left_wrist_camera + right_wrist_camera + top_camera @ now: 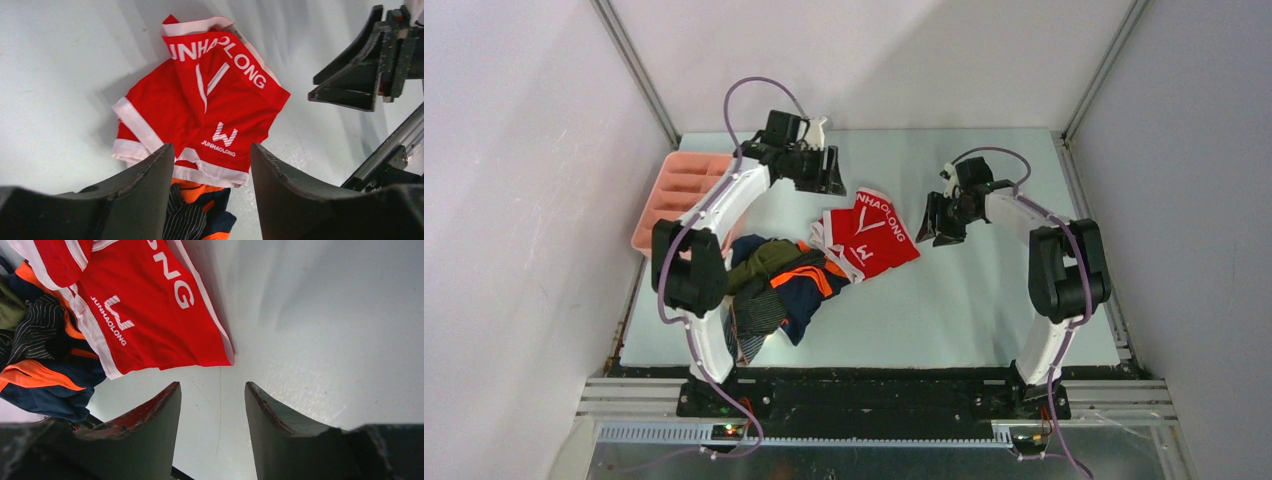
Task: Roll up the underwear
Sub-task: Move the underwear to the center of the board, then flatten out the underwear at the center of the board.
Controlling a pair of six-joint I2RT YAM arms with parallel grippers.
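Pale table (984, 300), red underwear (865, 232) diagonal, waistband (886, 218) facing far right

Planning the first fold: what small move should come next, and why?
Probably ease the right gripper forward to the nearest corner of the red briefs and pinch it, to pull the cloth flat. The briefs lie crumpled, waistband folded over, one edge on the pile of other briefs; the right jaws stand open just short of that corner, holding nothing.

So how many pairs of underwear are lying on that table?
4 visible: a red pair in the middle of the table; beside it, heaped together, a navy-and-orange pair, an olive pair and a striped grey pair. More may be hidden underneath.
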